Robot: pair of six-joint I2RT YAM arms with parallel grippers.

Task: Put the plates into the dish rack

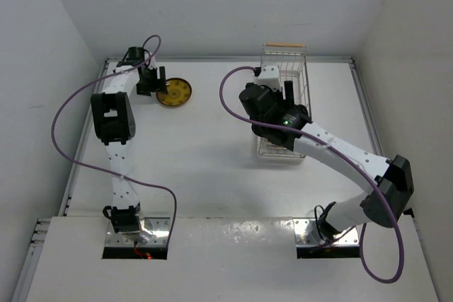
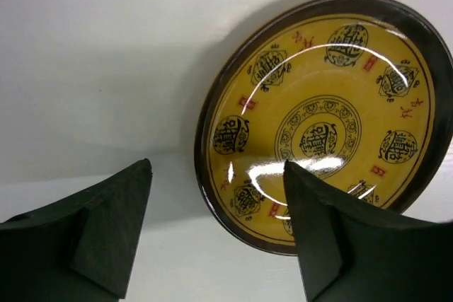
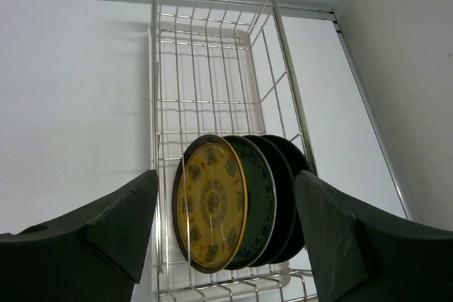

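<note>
One mustard-yellow plate (image 1: 173, 93) lies flat on the table at the far left, and fills the right part of the left wrist view (image 2: 325, 118). My left gripper (image 1: 152, 79) is open and empty (image 2: 216, 163). Its jaws straddle the plate's near-left rim, one finger (image 2: 333, 238) over the plate and the other on the table side. The dish rack (image 1: 284, 46) stands at the back right. In its near end (image 3: 212, 33) a yellow plate (image 3: 212, 206), a teal plate (image 3: 260, 196) and two black plates (image 3: 290, 182) stand upright. My right gripper (image 1: 279, 97) hovers open and empty above them (image 3: 226, 175).
White walls close in the table on the left, back and right. A purple cable (image 1: 71, 114) loops beside the left arm and another (image 1: 226, 97) left of the rack. The far part of the rack (image 3: 205, 76) holds nothing.
</note>
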